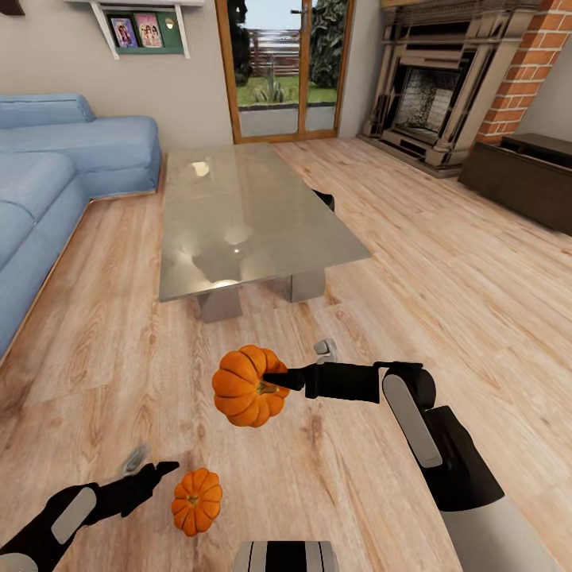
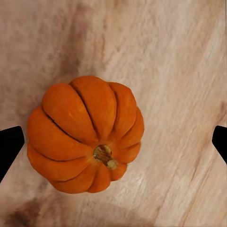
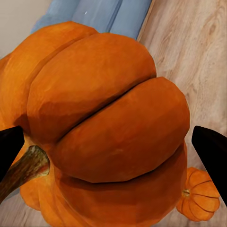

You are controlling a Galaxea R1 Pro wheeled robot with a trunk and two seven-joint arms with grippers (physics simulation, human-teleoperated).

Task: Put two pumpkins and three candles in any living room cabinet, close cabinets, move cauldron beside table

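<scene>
My right gripper [image 1: 284, 380] is shut on one orange pumpkin [image 1: 248, 387] and holds it in the air in front of the table [image 1: 238, 238]. The right wrist view shows this pumpkin [image 3: 104, 127] close up between the two fingertips [image 3: 210, 146]. The second pumpkin [image 1: 196, 501] lies on the wooden floor close to my base. My left gripper [image 1: 152, 465] hangs open just to its left. Seen from the left wrist, that pumpkin [image 2: 85, 135] sits between wide-spread fingertips [image 2: 9, 146]. The candles are out of view. A black shape [image 1: 324, 199] peeks from behind the table's right edge.
A blue sofa [image 1: 56, 183] runs along the left. The dark-brown cabinet [image 1: 524, 179] stands at the right wall beside a fireplace [image 1: 433, 95] and brick column. Glass doors [image 1: 286, 63] are at the back. Open wooden floor lies between table and cabinet.
</scene>
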